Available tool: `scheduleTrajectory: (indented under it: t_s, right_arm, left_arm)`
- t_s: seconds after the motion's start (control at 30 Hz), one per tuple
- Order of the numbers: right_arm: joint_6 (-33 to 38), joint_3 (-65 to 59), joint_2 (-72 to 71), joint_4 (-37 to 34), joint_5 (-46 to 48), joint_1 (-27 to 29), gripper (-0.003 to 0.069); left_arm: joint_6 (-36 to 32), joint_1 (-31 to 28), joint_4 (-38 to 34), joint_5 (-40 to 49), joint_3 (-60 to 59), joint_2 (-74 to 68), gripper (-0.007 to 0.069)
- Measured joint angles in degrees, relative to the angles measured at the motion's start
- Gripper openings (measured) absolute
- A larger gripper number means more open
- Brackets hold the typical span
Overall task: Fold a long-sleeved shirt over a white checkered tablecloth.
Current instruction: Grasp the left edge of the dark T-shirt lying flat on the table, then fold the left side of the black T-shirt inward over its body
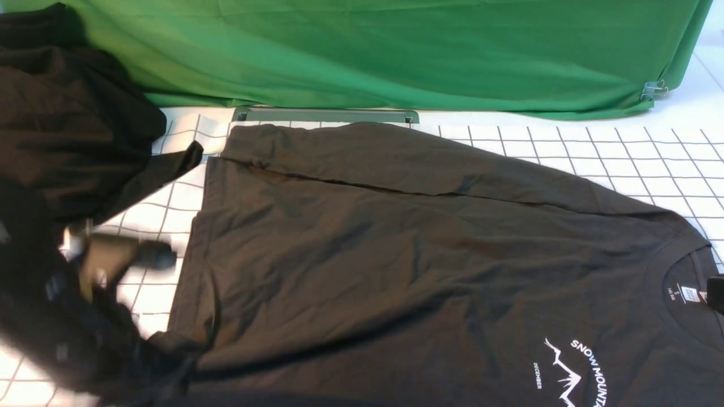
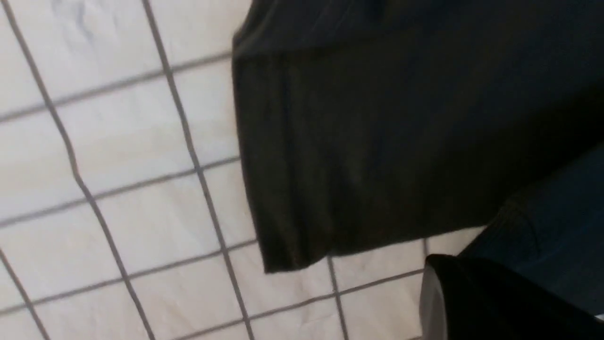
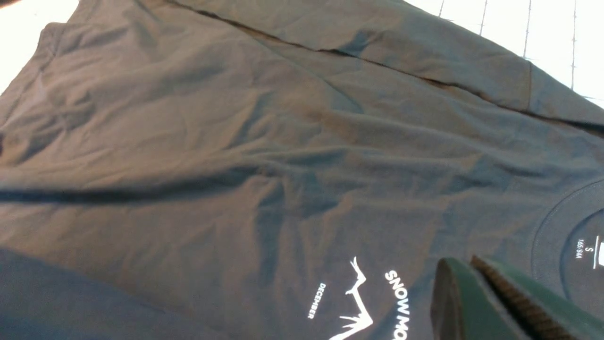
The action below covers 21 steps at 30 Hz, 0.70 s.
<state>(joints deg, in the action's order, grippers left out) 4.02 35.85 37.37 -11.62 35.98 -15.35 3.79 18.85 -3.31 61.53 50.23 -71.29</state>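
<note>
The long-sleeved shirt (image 1: 396,237) lies spread on the white checkered tablecloth (image 1: 622,158), its far sleeve laid along the body's back edge and its collar to the right. My left gripper (image 1: 164,257), blurred, sits shut beside the shirt's left hem. In the left wrist view one dark finger (image 2: 472,297) shows over the tablecloth (image 2: 118,189), next to the shirt's edge (image 2: 354,141); dark cloth lies against it, and a grip cannot be made out. My right gripper (image 3: 467,269) is shut above the shirt's chest (image 3: 236,141), between the print and the collar, holding nothing.
A green fabric drape (image 1: 396,56) hangs along the back, with a binder clip (image 1: 653,89) at its right end. A grey-green bar (image 1: 325,115) lies just behind the shirt. A deeper-black garment (image 1: 68,124) is heaped at the far left, above my left arm.
</note>
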Motion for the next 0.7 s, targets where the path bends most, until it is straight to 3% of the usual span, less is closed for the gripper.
scheduleTrajectory:
  t_s: [0.33, 0.7]
  right_arm:
    - [0.00, 0.00, 0.00, 0.00, -0.54, 0.00, 0.0028]
    - [-0.13, 0.00, 0.00, -0.80, -0.54, 0.00, 0.0036]
  left_arm:
    - [-1.53, 0.00, 5.09, -0.74, 32.80, -15.32, 0.0015]
    - [-2.28, 0.00, 14.38, -4.66, 48.39, -37.20, 0.0015]
